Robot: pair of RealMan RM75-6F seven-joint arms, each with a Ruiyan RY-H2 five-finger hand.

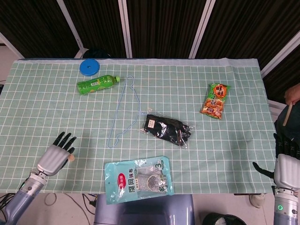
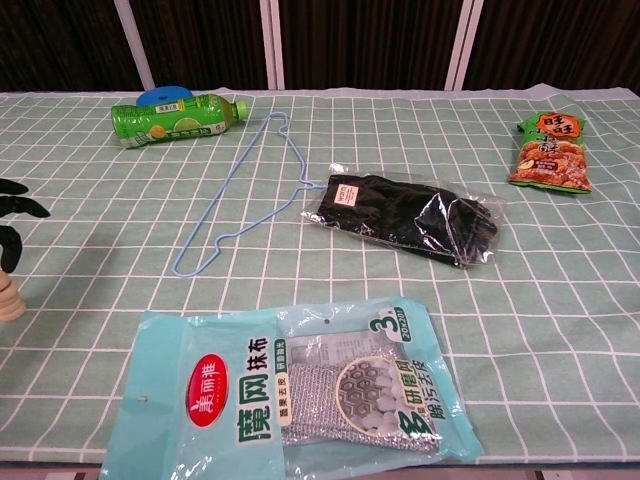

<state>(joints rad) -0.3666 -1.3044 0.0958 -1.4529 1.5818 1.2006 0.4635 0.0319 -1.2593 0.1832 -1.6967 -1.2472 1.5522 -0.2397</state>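
I see my left hand (image 1: pixel 55 154) at the near left: silver-grey shell over the back, black fingers, a tan wooden object in its grasp, grey-blue forearm. My right hand (image 1: pixel 284 164) at the near right matches, with a small green light on its wrist.

One green bottle (image 1: pixel 97 84), one blue lid (image 1: pixel 89 67), one wire hanger (image 1: pixel 123 110), one glove pack (image 1: pixel 167 129), one snack bag (image 1: pixel 215 100), one cloth pack (image 1: pixel 138 179).

Matt green-and-white checked cloth table cover (image 1: pixel 234 154), bearing a glossy teal plastic dishcloth packet (image 2: pixel 290 390), a clear crinkled plastic sleeve of black knit gloves (image 2: pixel 405 218), a thin pale-blue wire hanger (image 2: pixel 240 190) and a shiny green plastic bottle (image 2: pixel 172 118).
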